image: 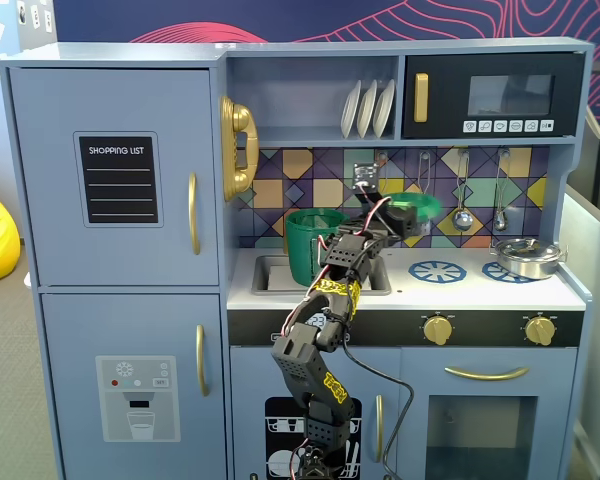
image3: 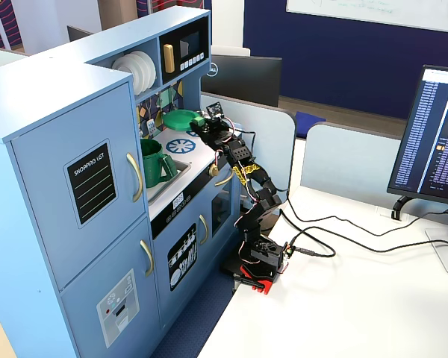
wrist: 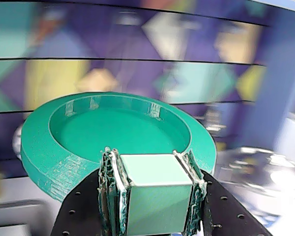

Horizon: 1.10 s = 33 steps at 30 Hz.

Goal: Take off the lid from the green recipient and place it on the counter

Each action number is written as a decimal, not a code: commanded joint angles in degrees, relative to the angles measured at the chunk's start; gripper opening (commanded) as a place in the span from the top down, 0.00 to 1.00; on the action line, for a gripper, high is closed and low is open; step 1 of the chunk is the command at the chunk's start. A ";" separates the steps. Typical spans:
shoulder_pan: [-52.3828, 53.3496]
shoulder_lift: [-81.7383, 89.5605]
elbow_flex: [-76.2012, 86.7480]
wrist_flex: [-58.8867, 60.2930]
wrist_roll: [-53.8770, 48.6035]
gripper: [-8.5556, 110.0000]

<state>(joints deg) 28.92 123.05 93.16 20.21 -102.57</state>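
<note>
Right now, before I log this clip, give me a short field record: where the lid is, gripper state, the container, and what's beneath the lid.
lid: off the container, held in the air, top side up in the wrist view
gripper: shut on the lid's tab
green recipient: open-topped, standing in the sink area
counter: white, printed burner rings, lid not yet set down
silver pot: at the counter's right end in a fixed view
step left: lower the lid onto the counter
</note>
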 commanded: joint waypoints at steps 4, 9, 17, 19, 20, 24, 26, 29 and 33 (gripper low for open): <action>4.13 3.43 7.29 -6.68 0.26 0.93; 5.71 2.55 13.36 -11.51 0.44 0.93; 5.10 3.69 21.62 -15.38 0.18 0.93; 4.83 4.04 24.08 -16.70 0.26 0.93; 4.83 3.96 25.22 -17.58 0.26 0.93; 5.10 1.93 28.04 -21.80 0.00 0.93; 5.45 0.26 28.21 -23.12 0.00 0.93; 5.80 -2.11 27.51 -24.87 0.09 0.93; 6.06 -4.22 27.60 -26.72 -0.26 0.93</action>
<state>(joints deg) 34.01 118.92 122.26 -2.90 -102.48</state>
